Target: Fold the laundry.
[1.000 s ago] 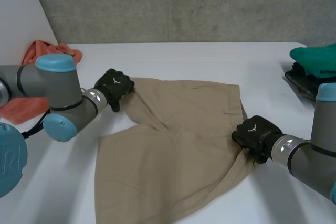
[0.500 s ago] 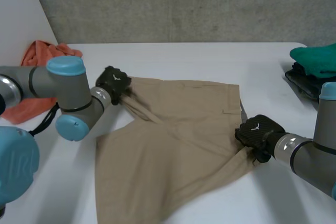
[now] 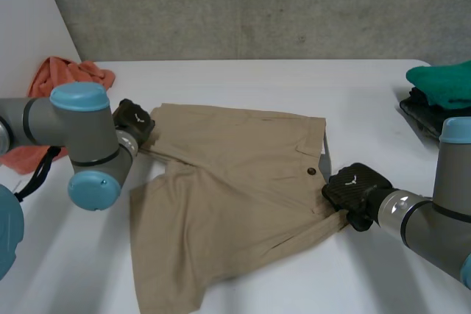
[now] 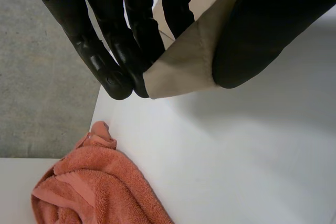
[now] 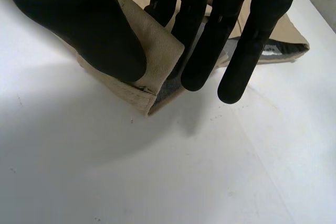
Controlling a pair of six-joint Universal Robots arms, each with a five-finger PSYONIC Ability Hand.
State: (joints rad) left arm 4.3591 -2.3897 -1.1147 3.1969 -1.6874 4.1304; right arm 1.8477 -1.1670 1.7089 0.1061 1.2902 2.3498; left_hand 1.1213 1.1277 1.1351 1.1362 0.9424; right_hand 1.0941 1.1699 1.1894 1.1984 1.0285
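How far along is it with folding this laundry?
Looks done: the green cloth sits folded on a dark stack at the white table's right edge. In hand: the tan fabric shorts lie spread out, the left hand and the right hand each pinching a corner. Left: no fold made yet, and the crumpled orange towel waits.

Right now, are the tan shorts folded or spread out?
Spread: the tan shorts lie flat on the table, legs apart. Left hand and right hand each pinch a corner.
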